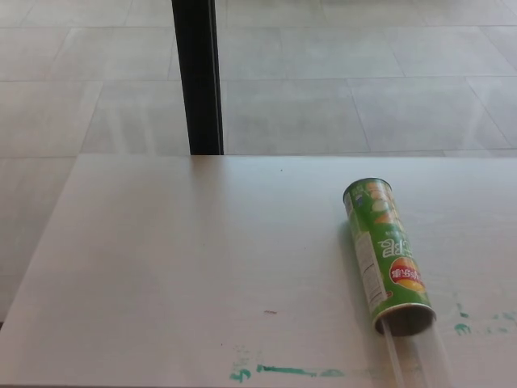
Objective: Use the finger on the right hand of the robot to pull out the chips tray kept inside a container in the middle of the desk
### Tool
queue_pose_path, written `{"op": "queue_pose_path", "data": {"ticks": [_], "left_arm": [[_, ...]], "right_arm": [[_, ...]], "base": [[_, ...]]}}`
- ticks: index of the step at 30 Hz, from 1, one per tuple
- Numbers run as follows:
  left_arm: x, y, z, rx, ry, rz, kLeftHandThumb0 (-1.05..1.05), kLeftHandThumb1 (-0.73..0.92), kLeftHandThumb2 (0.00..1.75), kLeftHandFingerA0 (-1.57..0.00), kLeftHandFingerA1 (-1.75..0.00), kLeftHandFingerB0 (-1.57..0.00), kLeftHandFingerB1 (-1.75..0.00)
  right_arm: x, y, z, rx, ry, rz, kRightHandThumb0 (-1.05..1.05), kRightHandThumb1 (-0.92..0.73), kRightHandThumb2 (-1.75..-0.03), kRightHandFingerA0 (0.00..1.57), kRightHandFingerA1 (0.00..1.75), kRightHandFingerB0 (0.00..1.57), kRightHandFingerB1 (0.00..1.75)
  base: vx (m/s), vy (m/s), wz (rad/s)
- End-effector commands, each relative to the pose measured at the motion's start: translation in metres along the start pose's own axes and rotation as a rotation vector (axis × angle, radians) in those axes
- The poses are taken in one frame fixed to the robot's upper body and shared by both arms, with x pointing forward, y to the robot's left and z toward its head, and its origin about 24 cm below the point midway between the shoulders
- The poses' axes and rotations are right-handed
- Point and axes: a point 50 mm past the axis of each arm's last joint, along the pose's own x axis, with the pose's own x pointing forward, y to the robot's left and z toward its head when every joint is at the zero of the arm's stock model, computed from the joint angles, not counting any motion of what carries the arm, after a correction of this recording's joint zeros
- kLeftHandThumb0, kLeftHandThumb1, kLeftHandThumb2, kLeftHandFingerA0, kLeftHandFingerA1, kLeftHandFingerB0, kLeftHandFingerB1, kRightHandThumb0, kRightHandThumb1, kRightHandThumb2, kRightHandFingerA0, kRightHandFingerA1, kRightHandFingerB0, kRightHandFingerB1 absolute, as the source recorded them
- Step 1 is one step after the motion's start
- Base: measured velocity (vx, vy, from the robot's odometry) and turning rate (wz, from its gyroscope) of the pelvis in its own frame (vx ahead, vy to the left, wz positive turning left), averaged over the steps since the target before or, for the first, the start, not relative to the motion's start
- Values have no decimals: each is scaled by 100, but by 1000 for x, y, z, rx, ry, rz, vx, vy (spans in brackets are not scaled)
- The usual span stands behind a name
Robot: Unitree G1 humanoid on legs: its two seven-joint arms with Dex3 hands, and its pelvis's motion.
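Note:
A green chips can (386, 255) lies on its side on the white desk (178, 259), right of centre, its open mouth (405, 321) facing the near edge. A clear plastic tray (416, 356) pokes out of the mouth toward the bottom of the picture; its contents cannot be made out. Neither of my hands shows in the head view.
A black vertical post (198, 77) stands behind the desk's far edge on a pale tiled floor (363, 73). Green paint smears (291, 371) mark the near edge of the desk, with smaller green spots (462, 327) to the right of the can.

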Motion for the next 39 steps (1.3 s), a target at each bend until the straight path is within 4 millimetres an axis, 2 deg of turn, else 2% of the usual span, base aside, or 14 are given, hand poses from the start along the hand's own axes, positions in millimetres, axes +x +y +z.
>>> {"op": "queue_pose_path", "data": {"ticks": [1, 12, 13, 14, 19, 21, 22, 23, 32, 33, 35, 37, 38, 39], "left_arm": [[-1, 7, 2, 17, 4, 19, -48, 73, 61, -59, -63, -54, -53], [-2, 10, 1, 37, 21, 26, -48, 72, 61, -58, -64, -60, -57], [-2, 10, 1, 36, 22, 27, -48, 72, 61, -59, -64, -60, -56], [-2, 10, 0, 14, 19, 26, -48, 73, 61, -59, -66, -56, -56], [-3, 11, -1, 34, 15, 16, -50, 73, 62, -55, -66, -56, -56], [-3, 11, -1, 24, 14, 16, -49, 73, 62, -56, -67, -57, -58], [-3, 10, -1, 27, 16, 12, -49, 73, 62, -56, -67, -56, -58], [-3, 9, -2, 35, 19, 6, -49, 73, 62, -57, -67, -56, -57], [-2, 9, 2, 48, 11, 12, -49, 73, 62, -56, -64, -57, -56], [-2, 8, 2, 37, 11, 14, -49, 73, 62, -58, -64, -55, -53], [-1, 7, 2, 39, 14, 16, -49, 73, 62, -59, -65, -55, -54], [-1, 6, 3, 41, 18, 11, -49, 73, 61, -58, -64, -56, -54], [-1, 6, 3, 42, 18, 12, -48, 73, 60, -58, -65, -65, -66], [0, 6, 3, 41, 25, 16, -49, 72, 61, -58, -63, -62, -60]], "right_arm": [[6, 21, -37, 83, 178, -143, -28, -59, -58, 65, 69, 9, 28], [11, 51, -32, 103, 127, 54, -23, -61, -62, 67, 59, 3, 22], [12, 55, -32, 117, 145, 70, -29, -53, -75, 60, 63, 4, 18], [10, 61, -28, 113, 127, 99, -23, -67, -59, 63, 56, 0, 23], [8, 67, -27, 113, 109, 133, -26, -55, -78, 57, 64, 0, 16], [10, 68, -29, 105, 122, 125, -22, -67, -60, 66, 61, 0, 27], [9, 68, -33, 100, 135, 128, -27, -55, -78, 61, 67, 0, 18], [7, 68, -39, 92, 150, 138, -22, -66, -62, 63, 62, 0, 22], [10, 66, -33, 105, 103, 169, -21, -68, -63, 59, 62, 7, 25], [10, 67, -33, 118, 95, 175, -23, -55, -97, 58, 72, 1, 47], [11, 67, -33, 117, 96, 188, -27, -57, -99, 58, 72, 4, 47], [12, 69, -33, 136, 107, 177, -25, -57, -99, 58, 71, 5, 47], [13, 69, -33, 127, 102, 182, -24, -56, -99, 58, 71, 6, 48], [12, 69, -32, 109, 87, 185, -30, -75, -62, 64, 58, 23, 36]], "base": [[0, 0, 0], [0, 0, 0], [0, 0, 0], [0, 0, 0], [0, 0, 0], [0, 0, 0], [0, 0, 0], [0, 0, 0], [0, 0, 0], [0, 0, 0], [0, 0, 0], [0, 0, 0], [0, 0, 0], [0, 0, 0]]}}
